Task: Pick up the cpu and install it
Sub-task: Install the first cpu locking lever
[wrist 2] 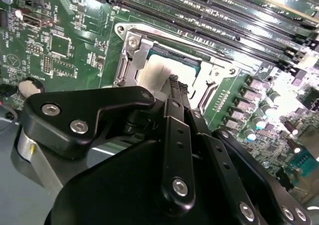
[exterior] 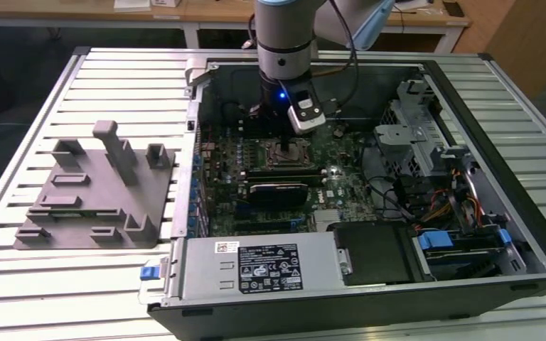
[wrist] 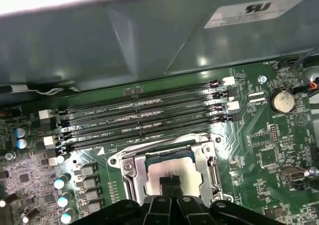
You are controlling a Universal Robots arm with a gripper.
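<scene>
While the arm reaches down into an open computer case, its gripper (wrist: pixel 170 182) sits directly over the socket (wrist: pixel 169 172) in both wrist views, its black fingertips (wrist 2: pixel 175 85) pressed together and touching the pale top of the cpu (wrist 2: pixel 164 73). The cpu lies flat inside the socket's metal frame, so it looks already seated or very nearly so; the fingers are not pinching it.

Doing this step well likely means keeping the chip level and square to the frame, pressing only lightly, and lifting straight up so nothing shifts.

Beyond the socket run four long dark memory slots (wrist: pixel 144 117), with small capacitors (wrist: pixel 64 192) to one side and a coin battery (wrist: pixel 281 101) on the green motherboard (exterior: pixel 344 185).

Farther out, in the exterior view, the case (exterior: pixel 500 213) lies on its side on a ribbed metal table (exterior: pixel 26 128). A grey fixture (exterior: pixel 97 188) stands on the table at the exterior view's left. Behind the table are wooden desks (exterior: pixel 207 14) and a dark floor.
</scene>
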